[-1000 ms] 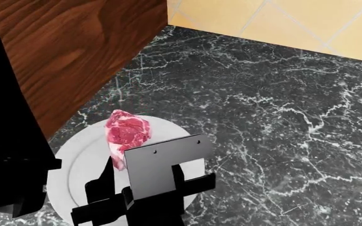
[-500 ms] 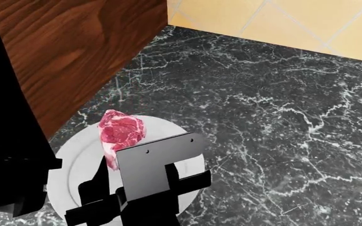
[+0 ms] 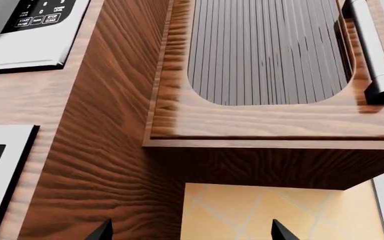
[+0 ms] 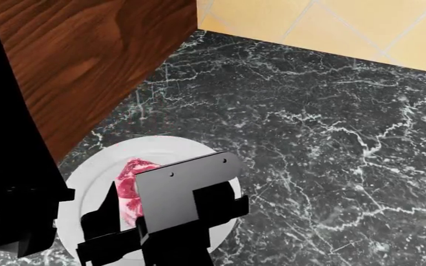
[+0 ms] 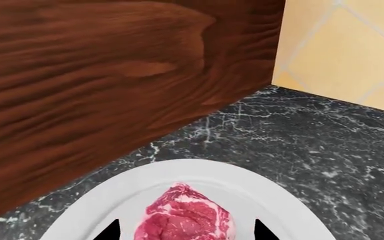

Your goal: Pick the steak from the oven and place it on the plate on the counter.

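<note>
The steak (image 5: 185,220), a soft, limp, slippery slab best gripped across its thick middle, lies ungripped in my right pincer (image 5: 182,231), whose open jaws flank it, now lower on the plate (image 4: 106,166) on the worktop (image 4: 309,138) than a second ago.

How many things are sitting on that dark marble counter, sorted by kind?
Steak: 1
Plate: 1
Total: 2, both on the counter. The steak lies over the plate, with the right claw around it.
</note>
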Tool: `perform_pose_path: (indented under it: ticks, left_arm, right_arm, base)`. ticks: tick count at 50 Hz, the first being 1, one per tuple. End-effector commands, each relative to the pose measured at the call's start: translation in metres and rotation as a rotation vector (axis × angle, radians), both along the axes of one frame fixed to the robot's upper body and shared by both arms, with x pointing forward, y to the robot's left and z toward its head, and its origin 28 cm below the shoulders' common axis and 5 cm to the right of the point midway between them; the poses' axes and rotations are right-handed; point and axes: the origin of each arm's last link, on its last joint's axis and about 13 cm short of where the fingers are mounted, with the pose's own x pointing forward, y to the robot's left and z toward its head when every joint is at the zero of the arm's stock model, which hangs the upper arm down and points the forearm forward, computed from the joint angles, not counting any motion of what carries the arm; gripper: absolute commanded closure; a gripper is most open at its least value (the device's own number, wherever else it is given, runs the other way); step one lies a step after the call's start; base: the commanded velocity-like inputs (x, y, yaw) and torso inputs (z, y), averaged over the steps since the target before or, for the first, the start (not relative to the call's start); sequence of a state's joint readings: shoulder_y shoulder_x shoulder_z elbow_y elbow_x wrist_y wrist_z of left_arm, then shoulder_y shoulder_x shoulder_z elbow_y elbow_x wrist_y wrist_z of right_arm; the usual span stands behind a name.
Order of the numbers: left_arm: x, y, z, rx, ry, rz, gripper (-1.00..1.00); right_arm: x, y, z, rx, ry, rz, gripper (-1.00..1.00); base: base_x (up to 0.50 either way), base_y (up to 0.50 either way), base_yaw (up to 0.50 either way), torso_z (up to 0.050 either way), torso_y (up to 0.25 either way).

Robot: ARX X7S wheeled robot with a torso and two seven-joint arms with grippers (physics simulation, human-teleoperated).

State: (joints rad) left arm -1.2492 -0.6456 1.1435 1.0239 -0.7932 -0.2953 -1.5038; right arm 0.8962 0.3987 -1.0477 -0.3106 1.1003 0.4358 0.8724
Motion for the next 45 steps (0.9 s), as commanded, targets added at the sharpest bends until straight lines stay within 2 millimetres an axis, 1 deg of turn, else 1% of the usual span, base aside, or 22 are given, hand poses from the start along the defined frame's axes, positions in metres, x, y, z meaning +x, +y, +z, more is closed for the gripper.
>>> perform_pose_path:
  ticks: [1,11,17,19,21,23,25,27,28,30,31,33,34,36,41,45]
  left_arm:
    - [0.0,0.0,0.0,0.001,0.001,0.0,-1.0]
    - [0.001,0.0,0.001,0.004,0.0,0.0,-1.0]
    - [-0.001,0.0,0.003,0.006,-0.001,0.003,-1.0]
    - [-0.001,0.0,0.003,0.008,-0.001,0.003,-1.0]
    - [-0.001,0.0,0.004,0.009,-0.001,0.004,-1.0]
    - [-0.002,0.002,0.004,0.006,-0.003,0.009,-1.0]
    - [-0.002,0.002,0.005,0.004,-0.003,0.009,-1.0]
    - [-0.002,0.001,0.005,0.006,-0.006,0.005,-1.0]
    - [-0.002,0.001,0.005,0.006,-0.006,0.004,-1.0]
    - [-0.003,0.001,0.006,0.006,-0.008,0.005,-1.0]
    - [-0.003,0.001,0.006,0.007,-0.009,0.005,-1.0]
    - [-0.004,0.001,0.007,0.007,-0.01,0.006,-1.0]
    - [-0.004,0.001,0.007,0.007,-0.011,0.006,-1.0]
    - [-0.005,0.002,0.008,0.008,-0.013,0.008,-1.0]
    - [-0.005,0.003,0.009,0.008,-0.016,0.01,-1.0]
    - [-0.005,0.004,0.01,0.009,-0.02,0.015,-1.0]
  right_arm:
    - [-0.001,0.001,0.001,-0.004,-0.003,0.01,-1.0]
    - [-0.001,0.0,0.002,-0.005,-0.011,0.01,-1.0]
    - [-0.006,-0.004,0.012,-0.01,-0.063,0.014,-1.0]
    - [-0.009,-0.005,0.018,-0.009,-0.086,0.017,-1.0]
    - [-0.013,-0.006,0.026,-0.011,-0.118,0.025,-1.0]
    - [-0.022,-0.011,0.039,-0.011,-0.161,0.034,-1.0]
    - [-0.025,-0.013,0.045,-0.006,-0.173,0.041,-1.0]
    - [-0.032,-0.016,0.063,-0.007,-0.232,0.043,-1.0]
    - [-0.034,-0.017,0.067,-0.004,-0.244,0.043,-1.0]
    - [-0.04,-0.02,0.088,0.007,-0.312,0.035,-1.0]
    - [-0.042,-0.021,0.093,0.005,-0.33,0.032,-1.0]
    - [-0.049,-0.024,0.113,0.03,-0.389,0.022,-1.0]
    - [-0.051,-0.024,0.117,0.032,-0.403,0.021,-1.0]
    - [-0.059,-0.029,0.133,0.037,-0.46,0.002,-1.0]
    - [-0.068,-0.043,0.149,0.046,-0.514,-0.053,-1.0]
    - [-0.073,-0.052,0.156,0.037,-0.568,-0.097,-1.0]
  base:
    - [0.0,0.0,0.0,0.0,0.0]
    - [0.0,0.0,0.0,0.0,0.0]
    - [0.0,0.0,0.0,0.0,0.0]
    - [0.0,0.0,0.0,0.0,0.0]
    - [0.0,0.0,0.0,0.0,0.0]
    - [0.0,0.0,0.0,0.0,0.0]
    - [0.0,0.0,0.0,0.0,0.0]
    - [0.0,0.0,0.0,0.0,0.0]
    - [0.0,0.0,0.0,0.0,0.0]
    - [0.0,0.0,0.0,0.0,0.0]
    - [0.0,0.0,0.0,0.0,0.0]
    - [0.0,0.0,0.0,0.0,0.0]
    - [0.0,0.0,0.0,0.0,0.0]
    - [0.0,0.0,0.0,0.0,0.0]
    - [0.0,0.0,0.0,0.0,0.0]
    - [0.0,0.0,0.0,0.0,0.0]
